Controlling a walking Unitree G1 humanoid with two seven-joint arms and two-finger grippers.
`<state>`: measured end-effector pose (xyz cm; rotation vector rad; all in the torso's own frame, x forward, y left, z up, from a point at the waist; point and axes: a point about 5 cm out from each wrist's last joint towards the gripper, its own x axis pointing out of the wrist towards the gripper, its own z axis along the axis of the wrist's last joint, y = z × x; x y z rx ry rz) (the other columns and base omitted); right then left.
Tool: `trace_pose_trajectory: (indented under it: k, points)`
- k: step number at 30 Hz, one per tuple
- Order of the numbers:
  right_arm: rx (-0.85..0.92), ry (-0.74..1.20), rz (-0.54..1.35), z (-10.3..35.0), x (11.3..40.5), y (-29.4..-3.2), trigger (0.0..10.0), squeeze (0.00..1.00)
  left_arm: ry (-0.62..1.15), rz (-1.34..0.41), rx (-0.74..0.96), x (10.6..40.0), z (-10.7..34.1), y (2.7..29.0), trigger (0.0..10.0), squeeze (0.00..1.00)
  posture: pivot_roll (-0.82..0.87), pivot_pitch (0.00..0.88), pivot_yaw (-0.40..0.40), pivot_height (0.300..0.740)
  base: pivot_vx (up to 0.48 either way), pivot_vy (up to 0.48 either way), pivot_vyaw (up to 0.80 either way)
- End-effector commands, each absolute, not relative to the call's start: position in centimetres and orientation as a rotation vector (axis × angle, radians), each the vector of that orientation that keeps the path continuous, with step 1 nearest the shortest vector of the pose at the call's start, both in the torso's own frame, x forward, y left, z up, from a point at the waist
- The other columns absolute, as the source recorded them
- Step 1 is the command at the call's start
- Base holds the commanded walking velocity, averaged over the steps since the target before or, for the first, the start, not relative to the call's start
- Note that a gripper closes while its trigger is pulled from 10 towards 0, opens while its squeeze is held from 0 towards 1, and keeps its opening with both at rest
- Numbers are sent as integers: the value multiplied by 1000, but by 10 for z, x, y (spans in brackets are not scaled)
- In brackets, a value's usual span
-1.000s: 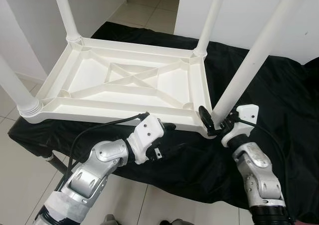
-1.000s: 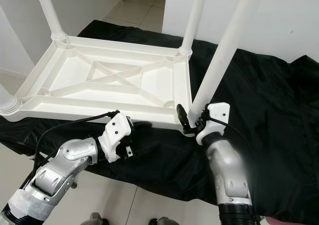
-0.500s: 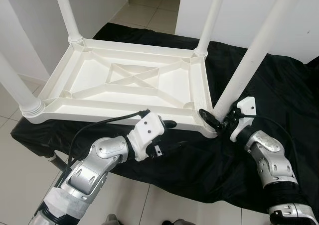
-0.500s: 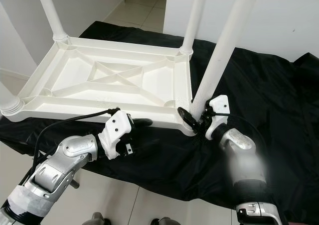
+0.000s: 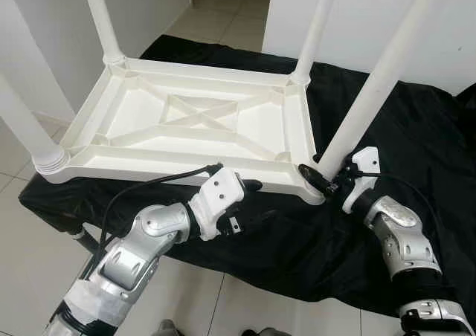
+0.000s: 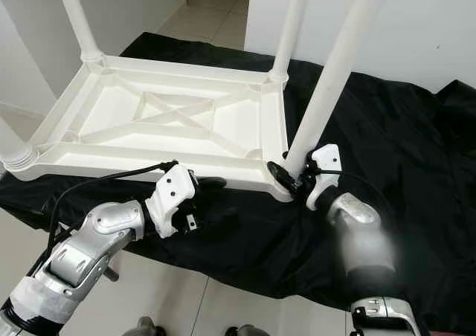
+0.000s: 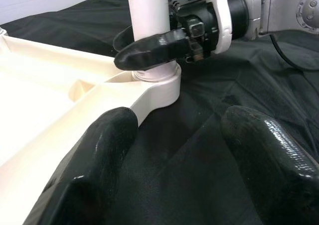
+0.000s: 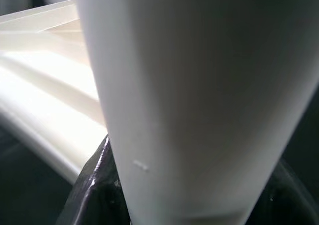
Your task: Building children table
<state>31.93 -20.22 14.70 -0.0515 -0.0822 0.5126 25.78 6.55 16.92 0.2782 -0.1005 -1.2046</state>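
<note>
A white plastic children's table [image 5: 186, 120] lies upside down on a black cloth, its four legs pointing up. My right gripper [image 5: 321, 174] is shut on the base of the near right leg [image 5: 372, 83], just above its corner socket [image 7: 159, 83]. In the right wrist view that leg [image 8: 189, 100] sits between the black fingers. My left gripper [image 5: 256, 202] is open, low in front of the table's near edge. In the left wrist view its fingers [image 7: 107, 145] spread over the cloth and point toward that corner.
The black cloth [image 5: 416, 128] covers a low platform and hangs over its front edge. Tiled floor [image 5: 22, 224] lies to the left and in front. White walls [image 5: 454, 46] stand close behind. The other legs rise at far left [image 5: 100, 16], far right [image 5: 316, 27] and near left [image 5: 22, 120].
My right forearm has swung outward to the right and the wrist has turned, with the gripper staying at the leg's base. The left arm has barely moved.
</note>
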Motion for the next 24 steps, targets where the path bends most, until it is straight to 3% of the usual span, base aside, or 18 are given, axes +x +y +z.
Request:
trace_pose_trajectory:
  k: [1,6,7,10,13,24]
  points:
    - [-3,-68,361,145,318,-209,10000,0,-88,-1242,271,257,166,67,10000,0,60,118,-45,740,0,0,0]
    - [41,-76,256,145,316,-205,10000,0,-96,-1214,267,260,167,69,10000,0,56,129,-43,740,0,0,0]
    - [113,-85,157,145,308,-192,10000,0,-107,-1176,254,265,169,72,10000,0,54,134,-44,740,0,0,0]
    - [127,-89,118,145,305,-189,10000,0,-116,-1160,258,266,170,73,10000,0,55,135,-45,740,0,0,0]
    - [171,-82,-37,142,298,-182,10000,0,-134,-1120,249,270,173,75,10000,0,56,139,-44,740,0,0,0]
    - [146,-104,-274,138,287,-154,10000,0,-78,-1045,160,280,172,79,10000,0,61,120,-46,740,0,0,0]
